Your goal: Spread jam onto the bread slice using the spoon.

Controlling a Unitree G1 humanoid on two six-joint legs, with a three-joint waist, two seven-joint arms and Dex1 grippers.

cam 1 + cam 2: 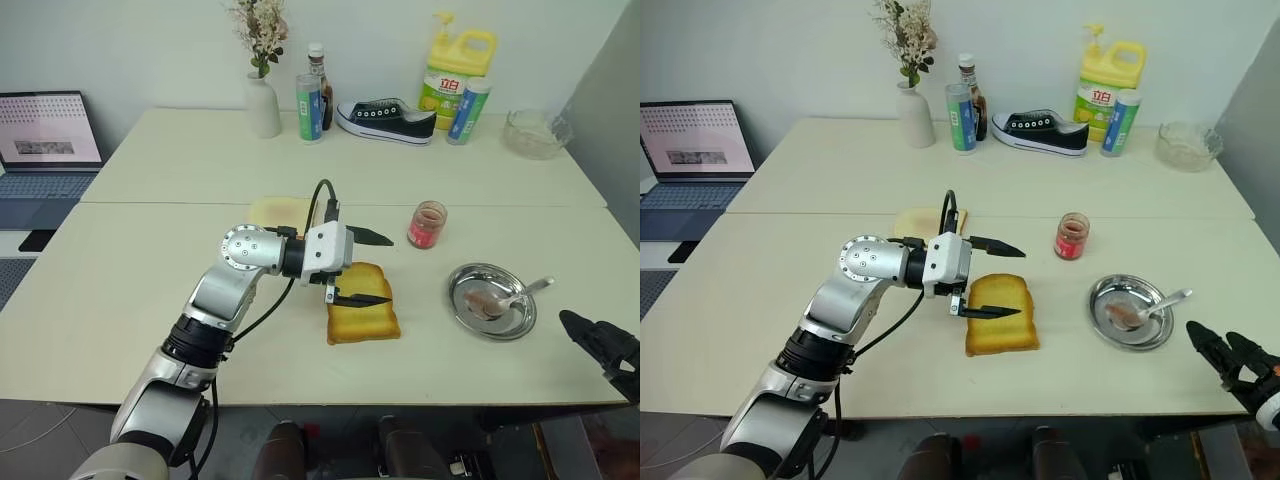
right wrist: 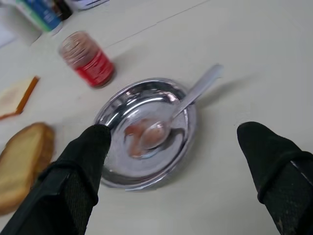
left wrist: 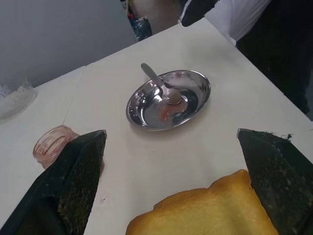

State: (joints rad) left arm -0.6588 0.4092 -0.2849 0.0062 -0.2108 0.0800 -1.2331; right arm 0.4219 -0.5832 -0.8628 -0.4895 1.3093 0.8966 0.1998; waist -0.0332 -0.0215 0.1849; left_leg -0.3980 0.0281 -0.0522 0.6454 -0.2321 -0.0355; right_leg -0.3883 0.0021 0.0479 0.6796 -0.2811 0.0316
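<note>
You had the bread slice [image 1: 362, 305] lying flat on the table [image 1: 150, 290], well apart from the steel dish [image 1: 492, 301] on its right-hand side. The spoon [image 1: 512, 296] rested in that dish, its smeared bowl inside and its handle over the rim on the side away from the bread. The jam [image 1: 426, 225] sat in its jar beyond the dish, between it and the bread. Your left gripper [image 1: 366, 267] hung above the bread with its jaws spread wide, holding nothing. Your right gripper [image 1: 1225, 358] sat near the dish at the table's near edge, fully parted and empty too.
</note>
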